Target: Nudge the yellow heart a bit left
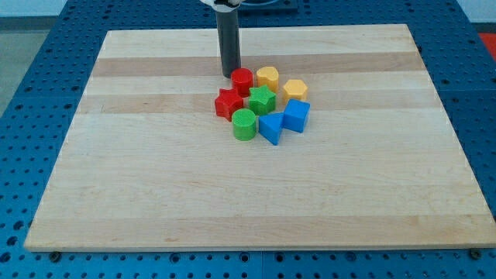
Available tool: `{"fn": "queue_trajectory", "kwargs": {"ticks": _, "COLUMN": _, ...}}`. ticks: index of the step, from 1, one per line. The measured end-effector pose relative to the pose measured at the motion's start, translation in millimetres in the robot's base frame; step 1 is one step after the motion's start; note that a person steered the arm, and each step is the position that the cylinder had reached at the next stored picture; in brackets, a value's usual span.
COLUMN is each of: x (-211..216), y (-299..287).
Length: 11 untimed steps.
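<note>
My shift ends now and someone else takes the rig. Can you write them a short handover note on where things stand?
My tip rests on the board at the cluster's upper left, just left of the red cylinder.
The yellow heart sits at the cluster's top, right of the red cylinder and just clear of it.
Done: nothing visible; my tip has no contact with the heart.
Left: bring my tip round to the heart's right side and nudge it left; the red cylinder lies in its path.
</note>
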<state>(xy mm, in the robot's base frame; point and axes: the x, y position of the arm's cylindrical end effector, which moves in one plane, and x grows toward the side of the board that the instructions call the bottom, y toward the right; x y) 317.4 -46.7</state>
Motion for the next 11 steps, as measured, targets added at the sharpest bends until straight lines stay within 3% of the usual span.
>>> {"fn": "queue_trajectory", "kwargs": {"ticks": 2, "x": -19.9, "y": 7.5}}
{"fn": "queue_trajectory", "kwargs": {"ticks": 4, "x": -13.5, "y": 103.1}}
{"fn": "queue_trajectory", "kwargs": {"ticks": 5, "x": -3.8, "y": 121.5}}
{"fn": "queue_trajectory", "kwargs": {"ticks": 11, "x": 32.4, "y": 80.4}}
